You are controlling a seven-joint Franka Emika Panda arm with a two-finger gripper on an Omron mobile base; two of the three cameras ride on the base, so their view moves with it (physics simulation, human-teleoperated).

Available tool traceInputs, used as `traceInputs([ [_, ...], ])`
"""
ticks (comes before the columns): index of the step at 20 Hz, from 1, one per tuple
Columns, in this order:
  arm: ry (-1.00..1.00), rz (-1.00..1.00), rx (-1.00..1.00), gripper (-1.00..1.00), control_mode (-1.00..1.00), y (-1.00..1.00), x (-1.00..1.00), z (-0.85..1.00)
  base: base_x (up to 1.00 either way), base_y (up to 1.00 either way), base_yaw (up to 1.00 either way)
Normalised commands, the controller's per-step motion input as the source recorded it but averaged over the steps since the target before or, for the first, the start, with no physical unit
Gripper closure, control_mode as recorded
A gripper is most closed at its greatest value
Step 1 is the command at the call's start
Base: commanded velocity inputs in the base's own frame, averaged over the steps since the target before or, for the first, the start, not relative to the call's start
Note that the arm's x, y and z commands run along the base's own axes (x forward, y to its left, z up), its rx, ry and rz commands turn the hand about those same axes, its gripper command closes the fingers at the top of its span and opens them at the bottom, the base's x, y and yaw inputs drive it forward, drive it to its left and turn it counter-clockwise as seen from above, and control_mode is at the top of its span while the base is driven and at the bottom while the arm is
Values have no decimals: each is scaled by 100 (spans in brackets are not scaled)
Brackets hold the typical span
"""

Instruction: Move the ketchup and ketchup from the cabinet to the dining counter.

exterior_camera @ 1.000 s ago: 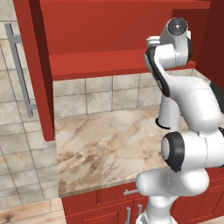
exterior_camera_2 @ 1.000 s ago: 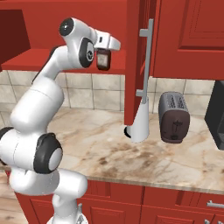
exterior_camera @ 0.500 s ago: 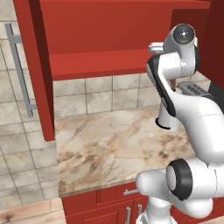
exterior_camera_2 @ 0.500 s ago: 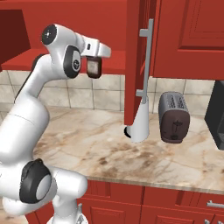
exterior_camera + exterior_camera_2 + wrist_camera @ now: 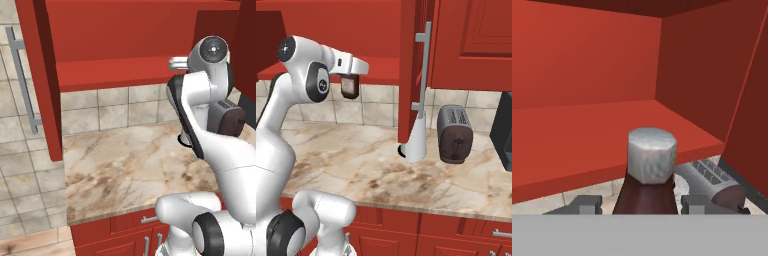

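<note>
Ketchup [image 5: 647,180] pinched between the gripper [image 5: 349,86] jaws, half-open around its body — now farther out from the cabinet [image 5: 587,125] shelf than a second ago, over the worktop [image 5: 381,165].

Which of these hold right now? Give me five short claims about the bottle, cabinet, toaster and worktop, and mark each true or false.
1. The gripper holds a ketchup bottle in its jaws. True.
2. The bottle stands on the cabinet shelf. False: it hangs in the air in front of the shelf, above the marbled worktop.
3. The cabinet door is open. True.
4. The toaster sits inside the cabinet. False: it sits on the worktop by the tiled wall.
5. The bottle's cap is red. False: in the hand view it is pale grey.
</note>
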Motion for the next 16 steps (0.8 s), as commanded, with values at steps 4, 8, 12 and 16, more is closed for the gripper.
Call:
traceInputs([
  [4, -2, 0, 0, 100, -100, 28, -65, -11, 0, 0, 0],
  [8, 0, 0, -1, 100, -100, 26, -60, -9, 0, 0, 0],
  [12, 0, 0, -5, 100, -100, 24, -47, -5, 0, 0, 0],
  [16, 0, 1, -1, 100, -100, 3, 1, 1, 0, 0, 0],
])
